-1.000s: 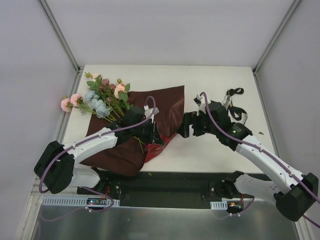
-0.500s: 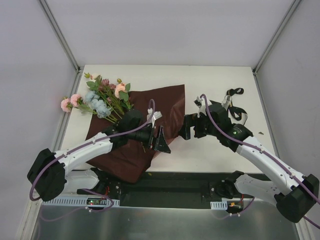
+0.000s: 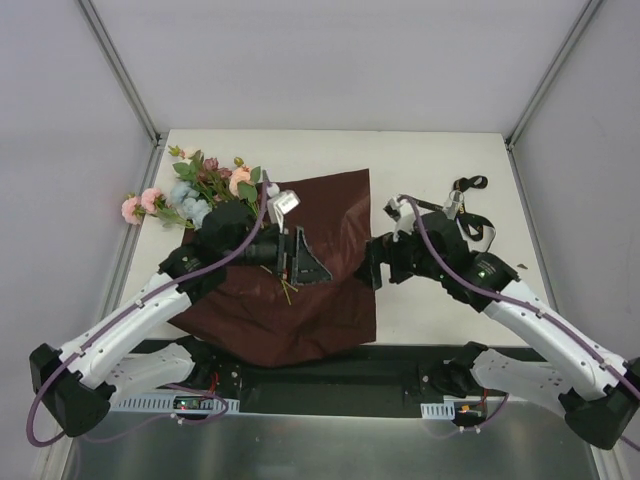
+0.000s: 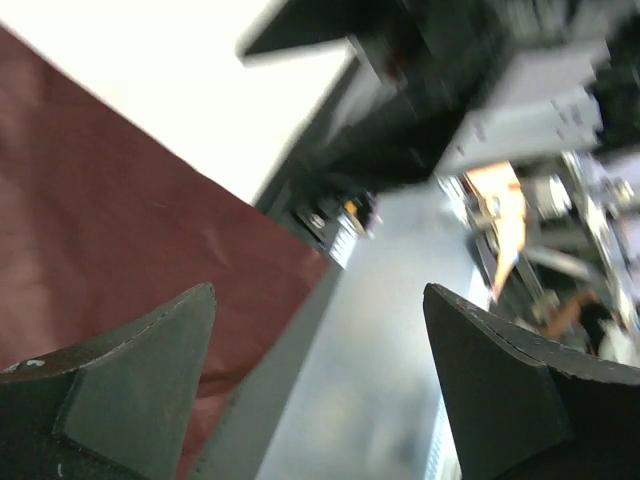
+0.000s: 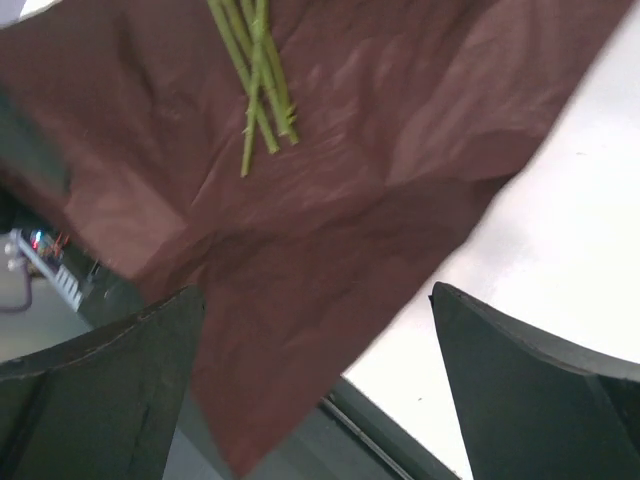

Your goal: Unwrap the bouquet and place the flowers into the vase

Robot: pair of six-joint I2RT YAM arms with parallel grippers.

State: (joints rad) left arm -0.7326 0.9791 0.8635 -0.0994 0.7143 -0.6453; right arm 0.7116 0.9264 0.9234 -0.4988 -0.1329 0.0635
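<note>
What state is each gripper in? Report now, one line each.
Left gripper: open, holding nothing.
Right gripper: open, holding nothing.

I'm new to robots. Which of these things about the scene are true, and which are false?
1. The paper lies spread flat on the table. True.
2. The left gripper is clamped on something. False: it is open and empty.
3. The flowers stand in a vase. False: they lie flat, stems on the paper; the vase is off to the right.
4. The right gripper is open. True.
5. The ribbon is tied round the flowers. False: it lies apart, right of the paper.
</note>
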